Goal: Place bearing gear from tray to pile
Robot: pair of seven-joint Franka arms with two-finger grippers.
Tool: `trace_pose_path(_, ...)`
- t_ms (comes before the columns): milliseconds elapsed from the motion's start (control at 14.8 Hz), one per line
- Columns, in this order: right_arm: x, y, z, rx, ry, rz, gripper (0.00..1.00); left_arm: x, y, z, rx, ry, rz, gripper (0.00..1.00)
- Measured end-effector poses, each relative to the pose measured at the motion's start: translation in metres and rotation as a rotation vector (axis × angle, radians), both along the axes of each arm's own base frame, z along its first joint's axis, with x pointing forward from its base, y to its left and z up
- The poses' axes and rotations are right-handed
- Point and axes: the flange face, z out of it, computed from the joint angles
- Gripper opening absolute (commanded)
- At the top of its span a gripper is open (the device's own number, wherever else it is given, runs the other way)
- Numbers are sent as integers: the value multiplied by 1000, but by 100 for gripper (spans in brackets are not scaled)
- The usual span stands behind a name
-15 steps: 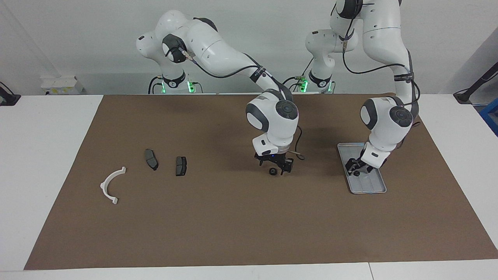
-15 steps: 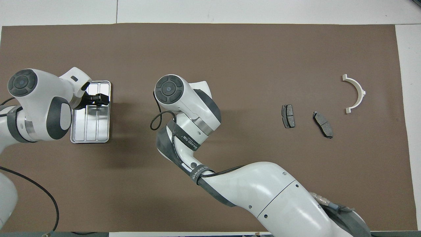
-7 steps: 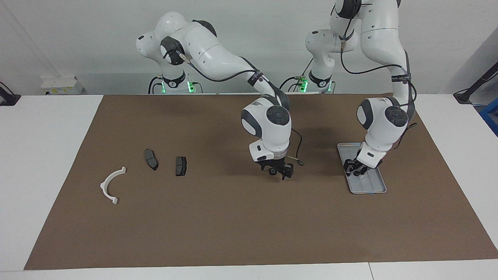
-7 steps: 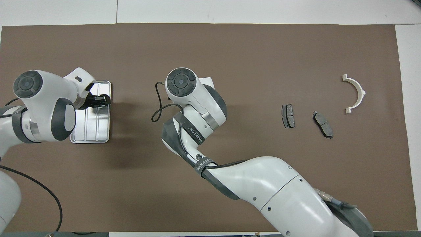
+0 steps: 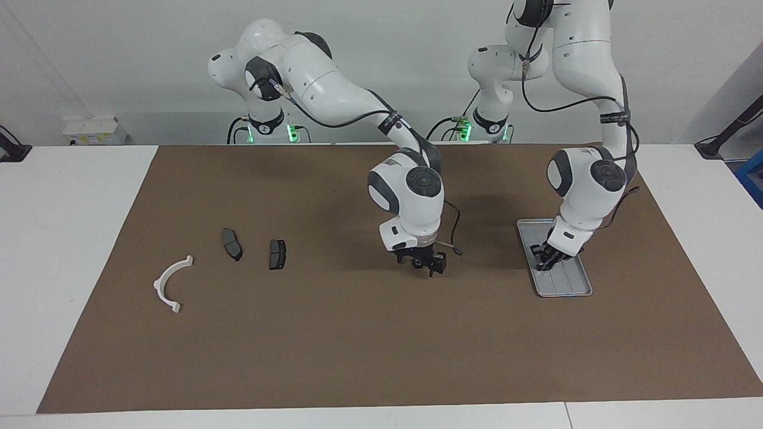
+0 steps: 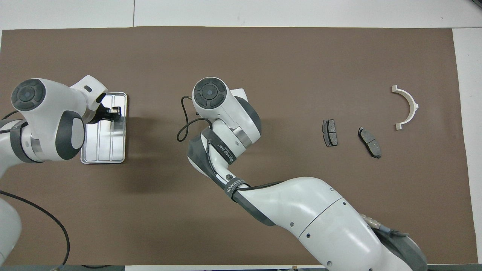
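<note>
One tray (image 5: 563,287) is counted, lying on one brown mat (image 5: 357,345). Two dark pads are counted, one (image 5: 232,243) beside the other (image 5: 277,254), and one white bracket (image 5: 171,283) is seen near them. Two arms are counted, each ending in one gripper, so two grippers are found: the left gripper (image 5: 545,257) and the right gripper (image 5: 424,263). No gear can be made out with certainty.

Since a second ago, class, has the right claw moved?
Yes. The right claw has moved down slightly toward the mat.
</note>
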Motion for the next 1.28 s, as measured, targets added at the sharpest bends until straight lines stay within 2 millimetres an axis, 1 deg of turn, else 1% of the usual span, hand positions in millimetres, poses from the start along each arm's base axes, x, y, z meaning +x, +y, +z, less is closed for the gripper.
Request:
trace_pose_path(68,-3,0,-2,-14,19,8,100,6,2,12,1,10,3,0)
trace_pose_path(135,-6,0,-4,-23,32,12,100,13,5,29,2,21,7,0)
trace_pose_path(338,-13,5,-5,-36,53,23,99,32,10,93,-9,27,23,0)
trace_pose_path(405,-15,8,-5,-37,56,28,96,36,10,110,-21,23,28,0)
trace_pose_path(473,-18,11,-5,-35,58,33,94,38,8,121,-30,23,28,0)
trace_pose_path(675,-19,14,-3,-32,56,38,78,41,-2,145,-66,30,26,0)
trace_pose_path(743,-19,13,-3,-32,56,37,75,42,-5,149,-69,29,23,0)
trace_pose_path(878,-17,13,0,-28,51,35,70,42,-6,151,-69,29,22,0)
trace_pose_path(1013,-17,13,1,-26,51,34,49,43,-5,148,-69,33,23,0)
trace_pose_path(1216,-15,15,6,-5,32,32,11,43,-5,144,-69,39,23,0)
trace_pose_path(1283,-15,15,6,-4,30,31,1,44,-5,144,-69,40,23,0)
